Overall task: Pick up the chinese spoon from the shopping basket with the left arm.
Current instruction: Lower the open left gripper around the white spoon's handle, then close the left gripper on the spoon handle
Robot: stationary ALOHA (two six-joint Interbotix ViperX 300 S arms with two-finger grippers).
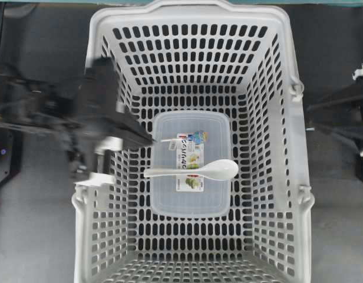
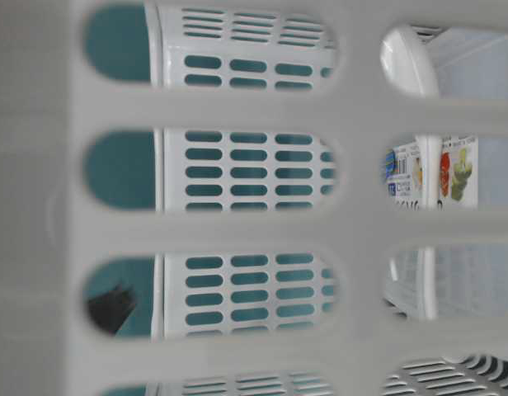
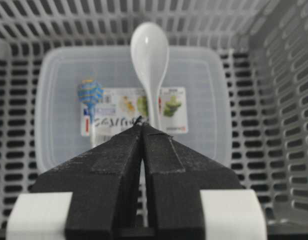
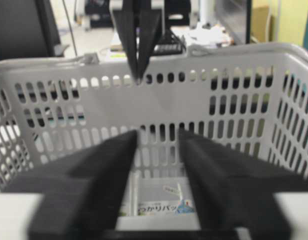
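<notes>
— So where does the chinese spoon lie?

— Inside the shopping basket, flat on the lid of the clear food box. In the overhead view its long axis runs left to right: bowl toward the right, handle tip toward the left, just past the box's left edge.

— And the left arm's fingers?

— Over the basket's left wall, reaching inward. They are pressed together with nothing between them; the left wrist view shows the two black fingers meeting at a point. That point sits a little to the far side of the handle tip, near it but above and not touching.

— How do they line up with the spoon?

— From the left wrist view the handle runs straight away from the fingertips, bowl at the far end. So the spoon's axis roughly continues the fingers' own line.

— Which arm is nearer?

— The left, clearly. The right arm's fingers are spread apart, empty, and parked outside the basket's right wall, well apart from the spoon.

— What does the next move turn on?

— I'd judge the fingers must part, shift slightly toward the near side and descend to straddle the thin handle.
</notes>
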